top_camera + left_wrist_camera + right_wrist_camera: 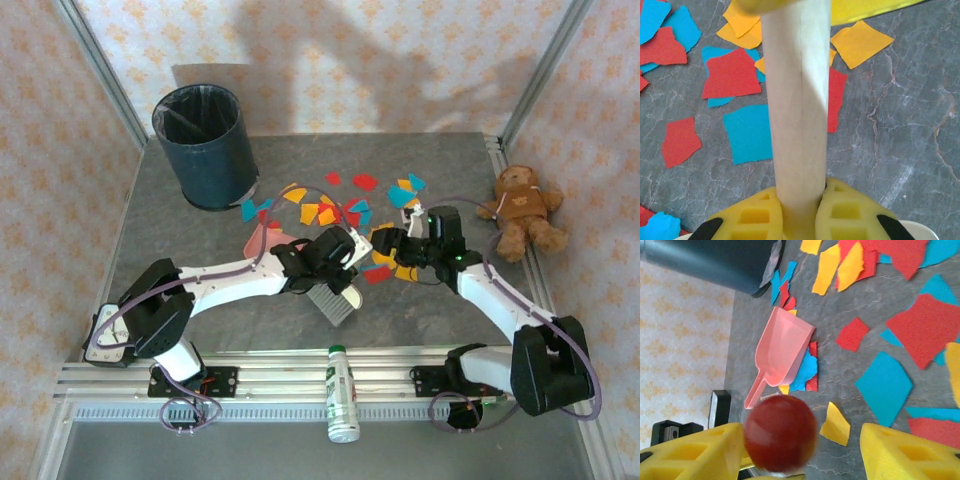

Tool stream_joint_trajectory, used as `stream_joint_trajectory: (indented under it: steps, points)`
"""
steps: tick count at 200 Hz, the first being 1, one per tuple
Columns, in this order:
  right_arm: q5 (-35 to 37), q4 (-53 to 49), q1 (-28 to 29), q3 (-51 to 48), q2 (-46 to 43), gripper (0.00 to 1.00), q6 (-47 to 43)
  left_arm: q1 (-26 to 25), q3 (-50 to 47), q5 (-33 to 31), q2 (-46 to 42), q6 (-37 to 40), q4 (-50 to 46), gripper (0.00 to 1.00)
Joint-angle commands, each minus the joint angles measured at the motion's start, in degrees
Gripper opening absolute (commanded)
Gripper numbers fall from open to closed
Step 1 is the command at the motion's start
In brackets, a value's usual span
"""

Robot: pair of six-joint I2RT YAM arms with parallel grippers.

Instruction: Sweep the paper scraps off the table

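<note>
From above, the dark blue round bin (pixel 205 145) stands at the far left corner of the grey stone-patterned table (pixel 440 160), and I place everything from it. The small red, orange, yellow and teal paper scraps (pixel 345 210) lie spread over the table near the bin, on the side towards the brown plush teddy bear (pixel 520 210). The pink plastic dustpan (pixel 270 235) lies just beside the bin on its near side, partly under my left arm. My left gripper (pixel 345 258) sits past the dustpan from the bin and holds a brush with grey bristles (pixel 335 302). My right gripper (pixel 400 245) is further still from the bin, over the scraps.

At my left wrist, the left gripper (pixel 797 215) is clamped tight on the brush's pale wooden handle (pixel 797 100), with scraps (pixel 732 72) flat on the table beneath.

At my right wrist, the right gripper (pixel 800 455) stands partly spread, one yellow finger (pixel 690 455) just beside a blurred red round thing (pixel 780 432). It grips nothing that I can make out. The dustpan (pixel 782 347) lies near the bin (pixel 715 260), and scraps (pixel 927 325) are strewn out from the bin's foot.
</note>
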Motion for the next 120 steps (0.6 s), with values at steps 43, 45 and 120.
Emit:
stream_joint_trajectory:
  steps: [43, 45, 120]
  points:
    - [-2.0, 0.1, 4.1, 4.3, 4.1, 0.51, -2.7, -0.3, -0.3, 1.4, -2.2, -0.2, 2.8, 0.03]
    - [-2.0, 0.1, 4.2, 4.4, 4.2, 0.50, -2.7, -0.3, -0.3, 1.5, -2.2, -0.2, 2.8, 0.03]
    - [-2.2, 2.0, 4.7, 4.4, 4.8, 0.34, -1.5, -0.4, -0.3, 0.3, -1.7, -0.3, 2.6, 0.03]
